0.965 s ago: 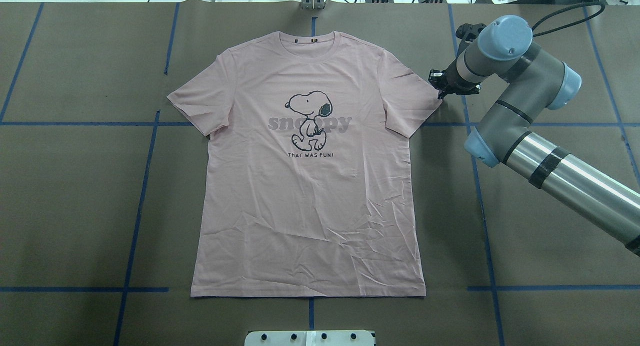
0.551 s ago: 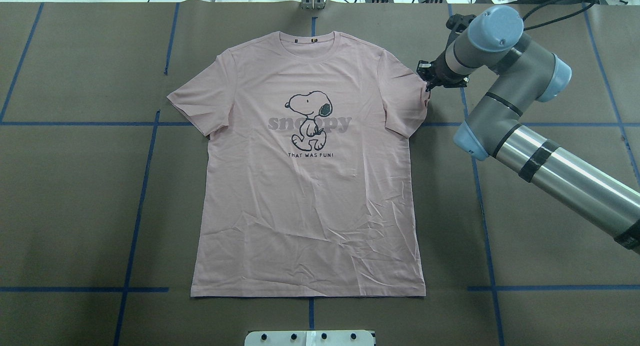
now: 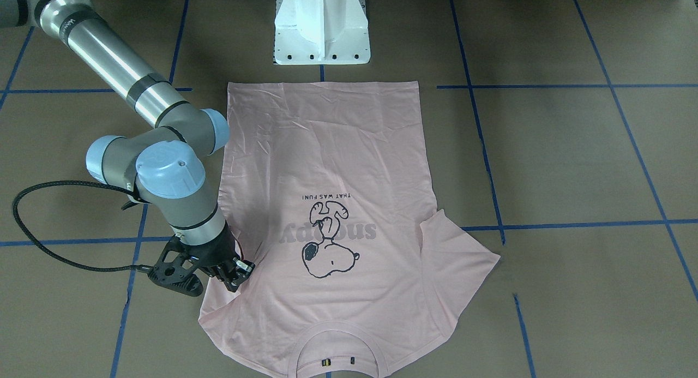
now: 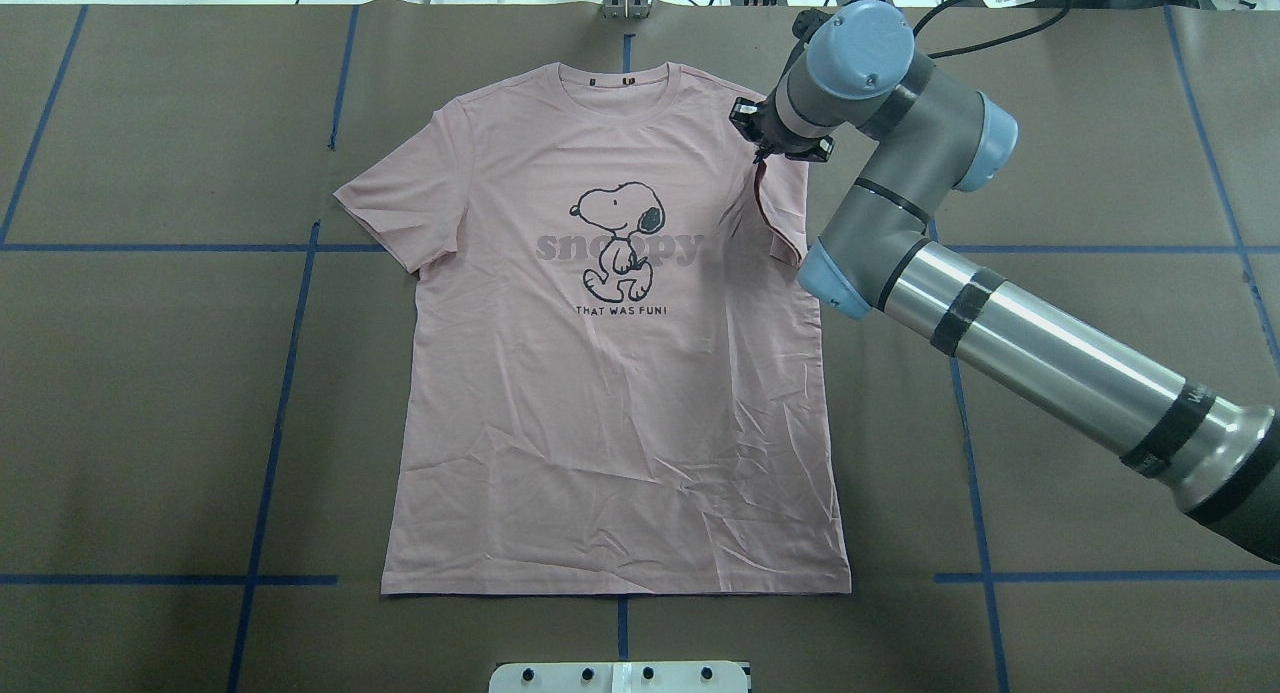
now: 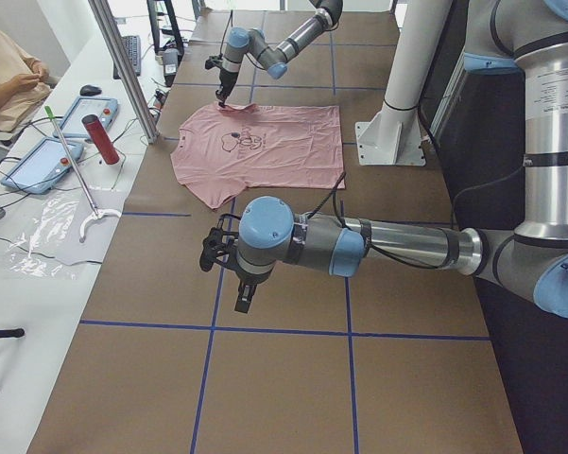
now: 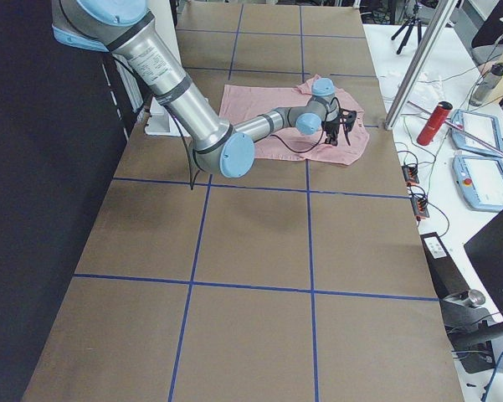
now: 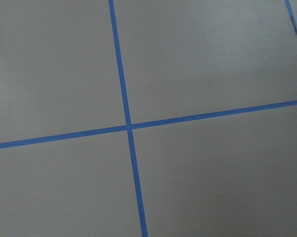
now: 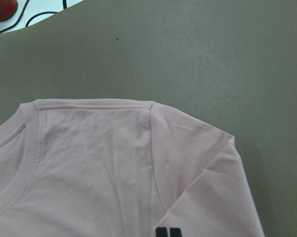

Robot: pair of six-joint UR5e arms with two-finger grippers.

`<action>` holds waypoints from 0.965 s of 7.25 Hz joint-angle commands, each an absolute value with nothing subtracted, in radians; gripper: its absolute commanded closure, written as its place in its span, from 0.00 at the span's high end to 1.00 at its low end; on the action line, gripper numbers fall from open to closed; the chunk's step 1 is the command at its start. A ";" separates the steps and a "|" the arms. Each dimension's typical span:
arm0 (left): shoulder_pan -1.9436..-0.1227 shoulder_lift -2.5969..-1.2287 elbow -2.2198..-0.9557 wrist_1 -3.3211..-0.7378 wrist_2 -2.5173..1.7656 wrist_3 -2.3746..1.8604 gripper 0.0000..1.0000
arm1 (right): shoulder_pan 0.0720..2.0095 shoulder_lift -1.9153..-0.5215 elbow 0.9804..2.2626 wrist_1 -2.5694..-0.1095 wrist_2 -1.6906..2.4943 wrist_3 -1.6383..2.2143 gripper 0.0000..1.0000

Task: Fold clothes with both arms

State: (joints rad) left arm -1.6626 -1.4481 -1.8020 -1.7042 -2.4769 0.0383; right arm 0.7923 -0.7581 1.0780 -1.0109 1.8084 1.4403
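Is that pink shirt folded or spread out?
Mostly spread: the T-shirt lies flat, only one sleeve turned inward, pinched by the right gripper.

Matt pink cloth T-shirt (image 4: 620, 423), matt brown paper (image 4: 150, 423), glossy metal right arm (image 4: 1050, 363).

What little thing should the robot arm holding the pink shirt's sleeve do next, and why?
I'd guess: carry the sleeve a little further toward the Snoopy print, then lower it flat. The right pincer seems shut on the sleeve's edge, and that sleeve is lifted and only half turned over the T-shirt, so the fold isn't finished.
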 commanded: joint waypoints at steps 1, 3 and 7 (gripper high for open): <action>-1.661 -1.448 -1.804 -1.706 -2.477 0.035 1.00 | 0.734 -0.739 1.045 -1.006 1.678 1.434 0.99; -1.658 -1.468 -1.789 -1.744 -2.593 0.028 1.00 | 0.719 -0.726 1.055 -1.009 1.658 1.430 1.00; -1.369 -1.688 -1.705 -2.013 -2.567 -0.522 1.00 | 0.764 -0.843 1.281 -1.020 1.761 1.345 1.00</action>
